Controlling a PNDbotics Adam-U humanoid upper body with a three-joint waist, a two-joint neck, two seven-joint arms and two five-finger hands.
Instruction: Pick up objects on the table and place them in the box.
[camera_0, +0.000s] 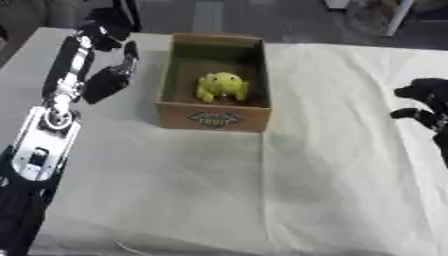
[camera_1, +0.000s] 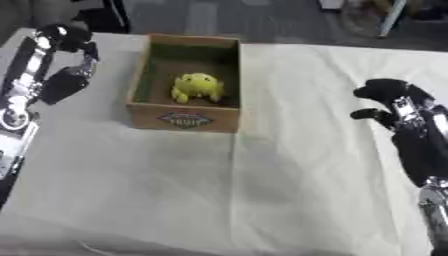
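Note:
A brown cardboard box (camera_0: 213, 119) with a dark green inside stands on the white-clothed table, a label on its near wall. Inside it sits a yellow soft toy (camera_0: 220, 86). My left hand (camera_0: 112, 75) hangs just left of the box, above the cloth, fingers open and curled forward, holding nothing. My right hand (camera_1: 390, 102) is at the table's right side, well away from the box, fingers curled with nothing in them.
The white cloth (camera_0: 262, 180) covers the table, with folds running down its middle. My left arm (camera_0: 48, 125) stretches along the left edge. Beyond the far edge are a dark floor and a metal leg (camera_1: 394, 17).

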